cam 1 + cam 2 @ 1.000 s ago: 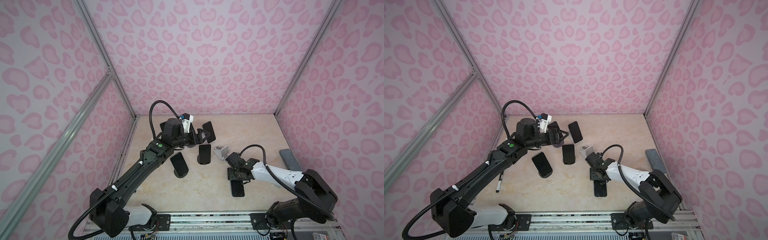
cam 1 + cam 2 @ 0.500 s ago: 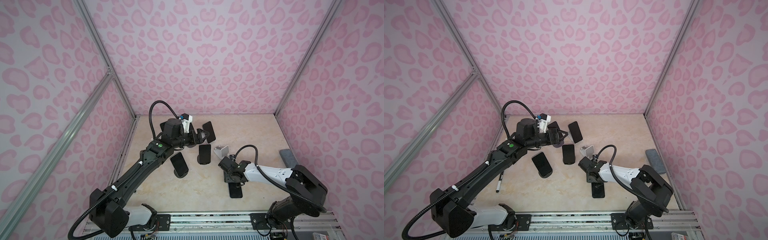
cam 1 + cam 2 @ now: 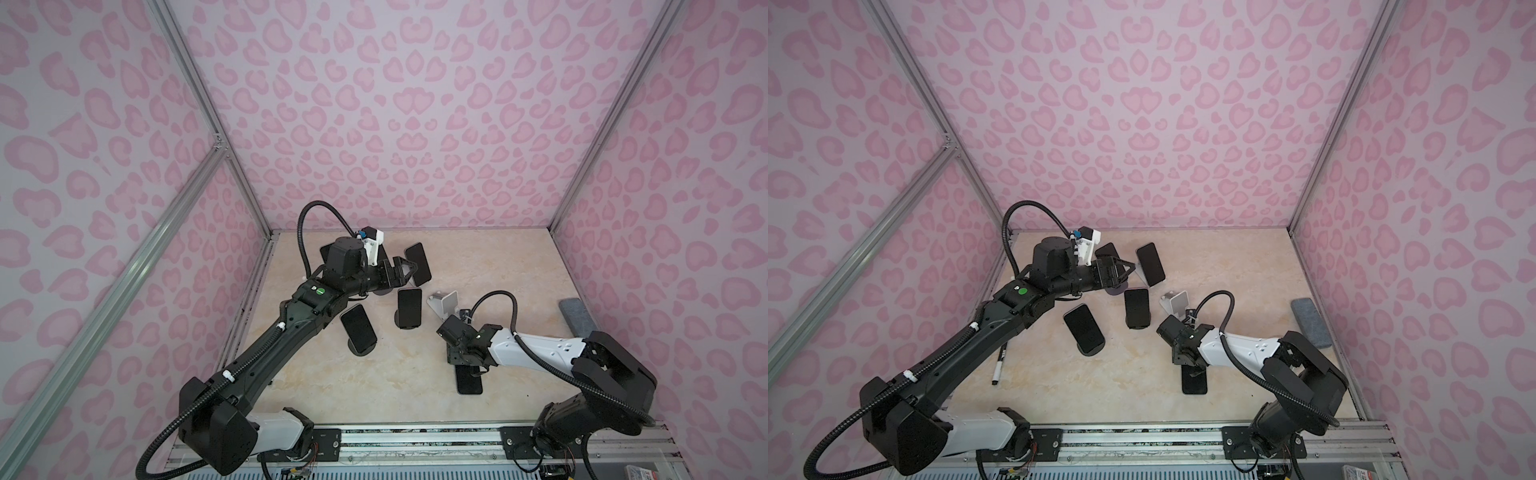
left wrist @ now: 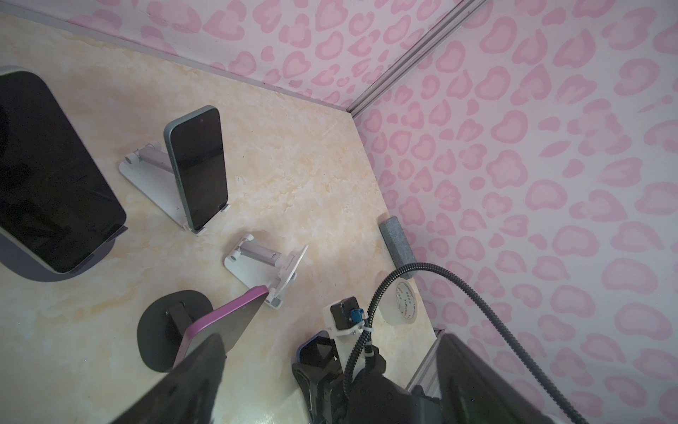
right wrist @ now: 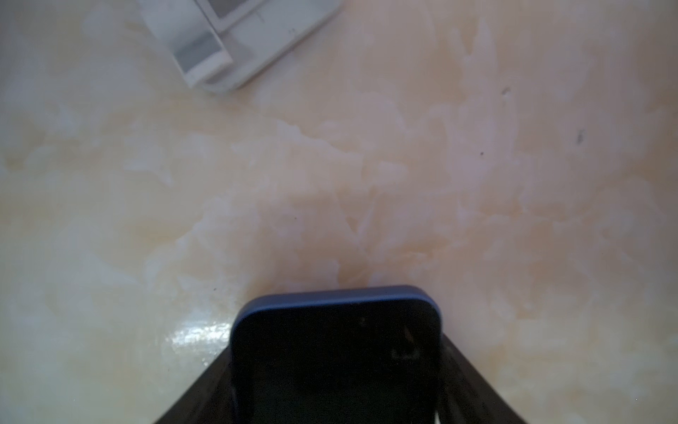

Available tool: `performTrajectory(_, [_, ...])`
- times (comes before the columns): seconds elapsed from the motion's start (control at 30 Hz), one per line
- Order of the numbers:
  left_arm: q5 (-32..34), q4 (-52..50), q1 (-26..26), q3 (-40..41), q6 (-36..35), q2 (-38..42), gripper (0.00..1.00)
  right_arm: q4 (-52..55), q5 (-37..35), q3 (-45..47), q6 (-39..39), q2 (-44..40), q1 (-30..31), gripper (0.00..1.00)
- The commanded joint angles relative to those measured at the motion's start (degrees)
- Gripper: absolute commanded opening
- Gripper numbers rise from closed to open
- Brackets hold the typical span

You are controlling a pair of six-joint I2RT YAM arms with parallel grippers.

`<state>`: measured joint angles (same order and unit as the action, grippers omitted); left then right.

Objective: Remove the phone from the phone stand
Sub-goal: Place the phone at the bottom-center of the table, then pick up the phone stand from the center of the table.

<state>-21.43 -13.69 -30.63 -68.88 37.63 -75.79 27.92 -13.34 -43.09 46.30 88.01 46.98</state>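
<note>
Fingers (image 5: 198, 400) of the right gripper (image 3: 463, 363) flank the long sides of the dark-blue slab phone with a black screen (image 5: 335, 352) and, by the wrist view, pinch it. The left gripper (image 3: 409, 269) has its fingers spread wide around nothing, toward the back edge of the beige marbled table (image 3: 498, 266). That phone is already off the empty white folding stand (image 3: 442, 301) and lies low over the table's front-right part, one end under the gripper and the other pointing at the front edge. Whether it rests fully on the surface I cannot tell. The step in hand looks like the set-down. I would bring the phone flat, ease the fingers apart only enough to free both sides, then lift straight up, since any sideways pull could skate the slick case across the glossy top. Room is good toward the front edge and toward the right edge, where a grey rectangular block (image 3: 575, 318) sits well apart. The far side is tighter: the white stand is near the gripper, and a black-screened phone on a round black stand (image 3: 409, 306) stands just beyond it toward the table's middle.
</note>
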Motion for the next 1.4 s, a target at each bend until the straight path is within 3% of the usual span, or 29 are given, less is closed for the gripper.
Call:
performTrajectory(0.0, [-0.6,-0.2,0.3,-0.7,-0.9,0.5,0.93,-0.8,2.9,1.4,-1.5,0.1,0.2,0.74])
performTrajectory(0.23, [0.5,-0.7,1.1,-1.1,-2.0,2.3,0.93,-2.3,4.1,2.6,-2.7,-1.1,0.5,0.75])
performTrajectory(0.6, [6.7,-1.6,1.8,-1.0,-5.4,5.8,0.93,-0.4,-0.4,3.1,0.8,-3.0,1.6,0.79])
performTrajectory(0.9, [6.6,-1.8,2.4,-1.1,-5.8,5.4,0.93,1.7,1.2,-1.2,-3.1,-9.5,3.0,0.80])
performTrajectory(1.07, [6.9,-1.4,3.2,-0.9,-6.1,5.2,0.93,6.9,-3.0,-9.5,-13.4,-14.1,2.9,0.86])
performTrajectory(1.17, [7.0,1.0,4.4,0.7,-4.4,6.0,0.93,1.2,-7.8,-11.1,-23.0,-18.9,1.4,0.91])
performTrajectory(1.27, [7.6,2.0,5.5,1.7,-3.6,6.6,0.93,-4.4,2.3,-12.0,-29.7,-19.4,-6.0,0.93])
performTrajectory(1.37, [7.0,2.0,5.9,1.5,-3.6,6.8,0.93,-4.9,7.2,-15.0,-34.6,-15.9,-11.2,0.93])
